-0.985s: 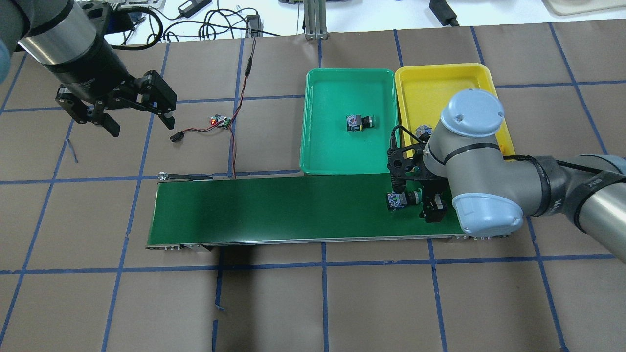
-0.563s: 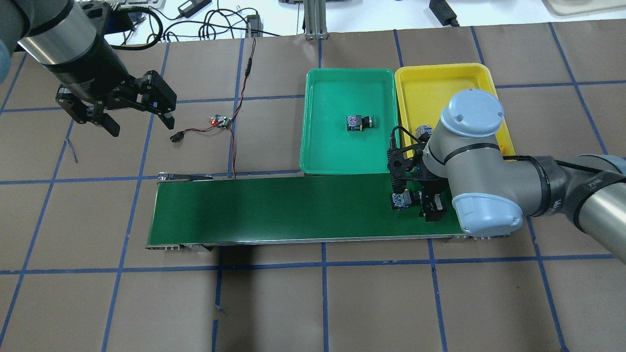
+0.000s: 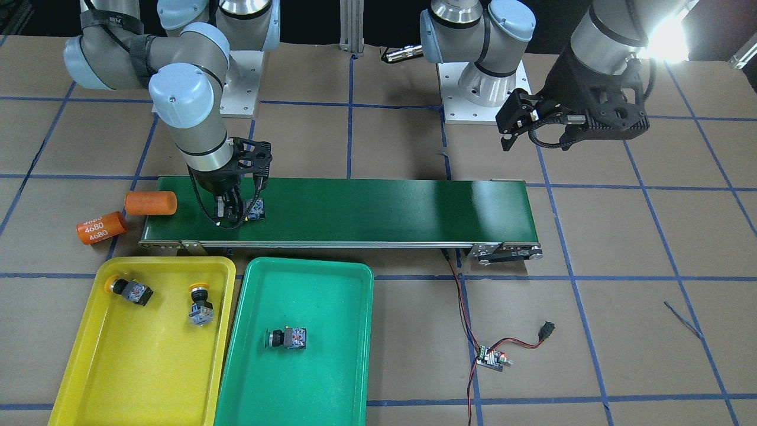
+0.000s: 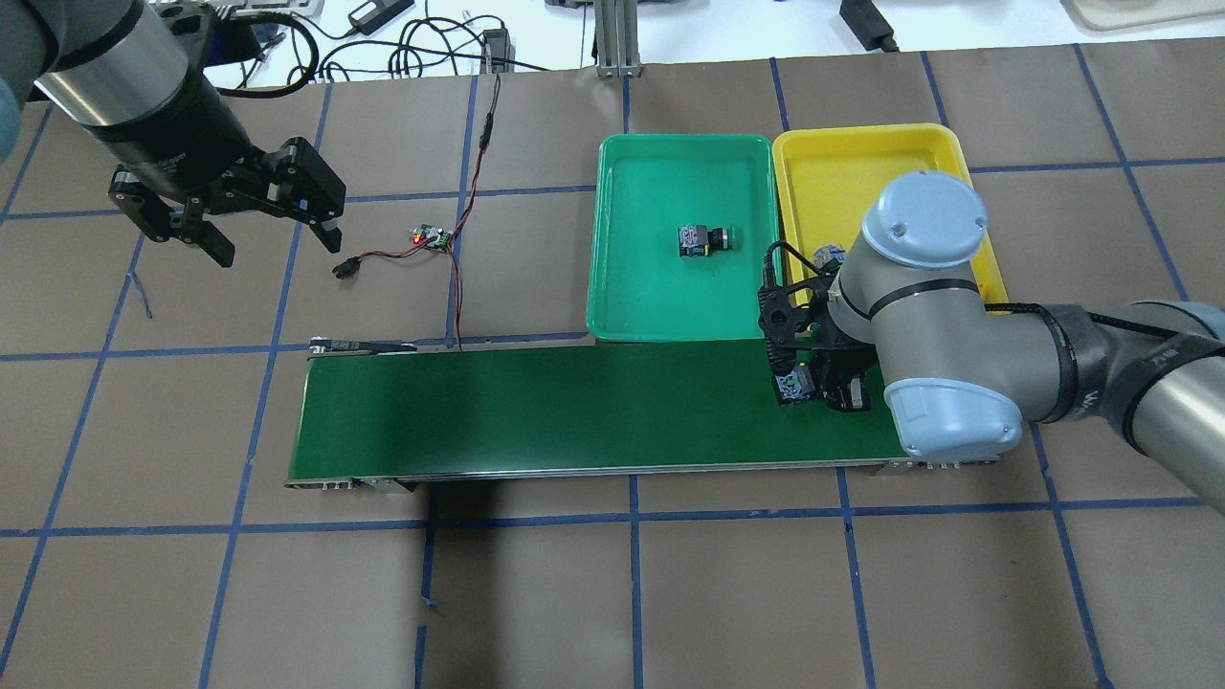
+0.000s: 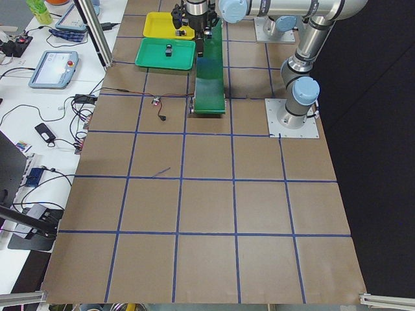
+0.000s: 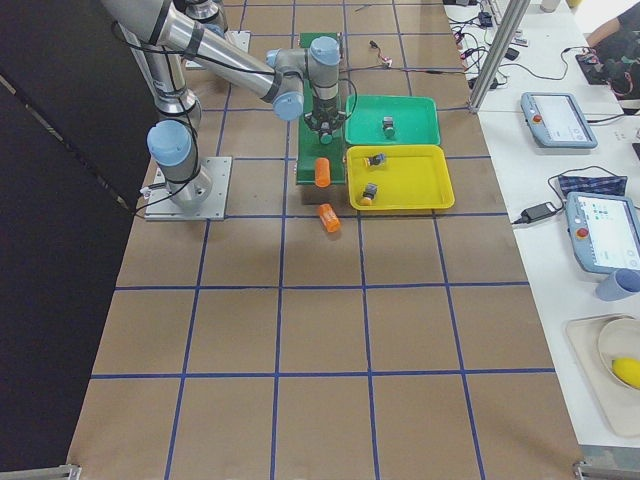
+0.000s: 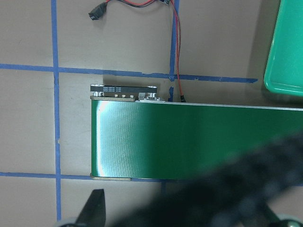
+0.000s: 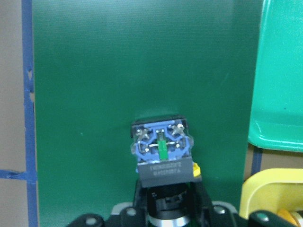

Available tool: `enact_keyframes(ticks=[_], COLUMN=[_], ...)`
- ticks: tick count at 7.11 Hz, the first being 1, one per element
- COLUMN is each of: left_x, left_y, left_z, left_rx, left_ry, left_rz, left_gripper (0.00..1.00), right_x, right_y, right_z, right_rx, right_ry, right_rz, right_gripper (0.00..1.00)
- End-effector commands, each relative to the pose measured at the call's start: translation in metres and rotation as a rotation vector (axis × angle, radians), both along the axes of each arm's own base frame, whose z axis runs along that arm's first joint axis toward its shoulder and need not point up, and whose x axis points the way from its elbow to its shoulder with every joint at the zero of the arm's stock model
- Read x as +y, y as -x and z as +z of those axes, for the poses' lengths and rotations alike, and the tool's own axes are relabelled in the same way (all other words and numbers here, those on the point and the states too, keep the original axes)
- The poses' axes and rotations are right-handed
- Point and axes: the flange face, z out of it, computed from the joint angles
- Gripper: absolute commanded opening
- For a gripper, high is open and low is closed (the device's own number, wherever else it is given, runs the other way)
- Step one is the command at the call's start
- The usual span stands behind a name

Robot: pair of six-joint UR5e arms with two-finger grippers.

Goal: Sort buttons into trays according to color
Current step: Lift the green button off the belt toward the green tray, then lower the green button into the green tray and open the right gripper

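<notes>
My right gripper [image 4: 815, 388] is shut on a button [image 4: 792, 388] at the right end of the conveyor belt [image 4: 574, 411]. In the right wrist view its grey-blue contact block [image 8: 162, 150] points away from the jaws and its cap is hidden. The green tray [image 3: 307, 272] holds one button [image 3: 285, 338]. The yellow tray [image 3: 165, 261] holds two yellow-capped buttons [image 3: 127, 290] [image 3: 200, 302]. My left gripper [image 4: 278, 249] is open and empty, high over the table's left side, far from the trays.
Two orange cylinders [image 3: 151, 203] [image 3: 102, 228] lie at the belt's end near my right arm. A small circuit board [image 4: 433, 237] with red-black wires lies left of the green tray [image 4: 612, 287]. The trays stand side by side beyond the belt.
My right gripper's fingers have closed on the button on the belt, and the button has shifted slightly to the right between them. The left arm has not moved.
</notes>
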Motion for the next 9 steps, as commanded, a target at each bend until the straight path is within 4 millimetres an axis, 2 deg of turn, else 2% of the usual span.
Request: enact_keyframes(ticks=[1, 2, 3, 4, 5, 6, 7, 8, 9], left_x=[0.000, 0.000, -0.001, 0.000, -0.001, -0.001, -0.001, -0.001, 0.000], left_y=[0.000, 0.000, 0.000, 0.000, 0.000, 0.000, 0.000, 0.000, 0.000], left_z=[0.000, 0.001, 0.000, 0.001, 0.000, 0.000, 0.000, 0.000, 0.001], left_rx=[0.000, 0.000, 0.000, 0.000, 0.000, 0.002, 0.000, 0.000, 0.000], left_ry=[0.000, 0.002, 0.000, 0.002, 0.000, 0.000, 0.000, 0.000, 0.002], left_rz=[0.000, 0.000, 0.000, 0.000, 0.000, 0.000, 0.000, 0.000, 0.000], left_gripper=[1.00, 1.00, 1.00, 1.00, 1.00, 1.00, 1.00, 1.00, 1.00], right_x=[-0.037, -0.072, -0.099, -0.124, -0.145, -0.150, -0.151, -0.152, -0.152], right_y=[-0.007, -0.011, -0.022, -0.036, -0.044, -0.063, -0.066, -0.062, -0.060], right_z=[0.039, 0.049, 0.056, 0.067, 0.071, 0.070, 0.065, 0.065, 0.066], right_rx=[-0.017, -0.012, -0.082, -0.205, -0.213, -0.213, -0.225, -0.221, -0.215], right_ry=[0.102, 0.128, 0.158, 0.203, 0.236, 0.240, 0.227, 0.222, 0.221], right_rz=[0.017, 0.081, 0.102, 0.111, 0.129, 0.156, 0.157, 0.150, 0.147], right_gripper=[0.00, 0.01, 0.29, 0.32, 0.30, 0.32, 0.93, 1.00, 1.00])
